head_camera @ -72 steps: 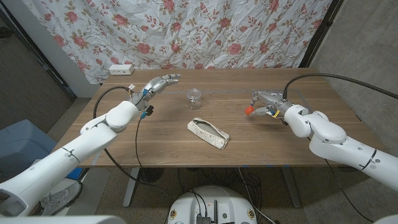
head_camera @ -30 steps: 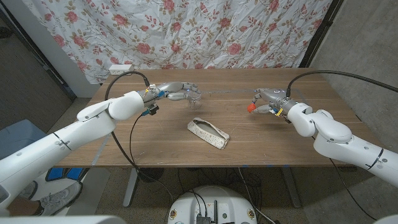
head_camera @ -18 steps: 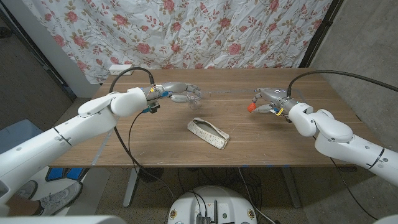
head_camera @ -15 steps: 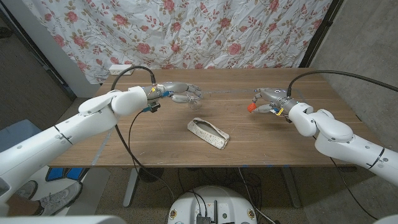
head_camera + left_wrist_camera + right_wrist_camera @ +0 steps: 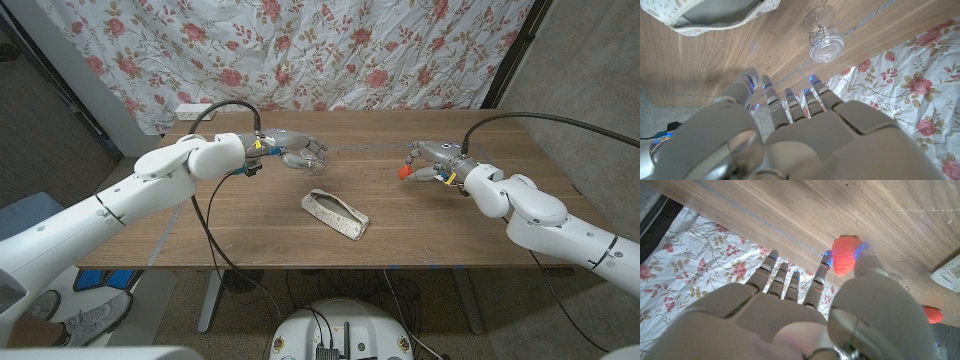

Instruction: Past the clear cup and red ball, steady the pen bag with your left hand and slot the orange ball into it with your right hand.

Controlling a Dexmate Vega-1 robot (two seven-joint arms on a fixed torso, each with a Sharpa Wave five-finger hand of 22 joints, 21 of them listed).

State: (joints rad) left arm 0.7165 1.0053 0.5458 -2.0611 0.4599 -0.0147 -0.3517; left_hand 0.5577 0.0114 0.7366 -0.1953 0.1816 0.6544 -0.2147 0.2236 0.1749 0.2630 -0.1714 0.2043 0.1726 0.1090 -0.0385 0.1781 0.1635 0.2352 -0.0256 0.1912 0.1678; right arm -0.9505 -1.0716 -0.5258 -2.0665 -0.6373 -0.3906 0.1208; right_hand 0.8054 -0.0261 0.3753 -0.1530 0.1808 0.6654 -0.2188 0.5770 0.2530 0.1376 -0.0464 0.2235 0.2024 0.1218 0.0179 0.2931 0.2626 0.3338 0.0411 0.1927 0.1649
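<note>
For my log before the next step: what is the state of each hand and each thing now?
left hand: open, holding nothing.
right hand: pinches the orange ball.
orange ball: held.
clear cup: upright, empty, untouched.
pen bag: lying on the table, mouth open.

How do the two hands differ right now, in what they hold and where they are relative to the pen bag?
The right hand pinches a small orange-red thing between thumb and finger; the left hand holds nothing, its fingers apart. The left hand hovers at the clear cup, behind the pen bag; the right hand is off to the bag's right, farther from it. Both are above the table, and neither touches the bag.
</note>
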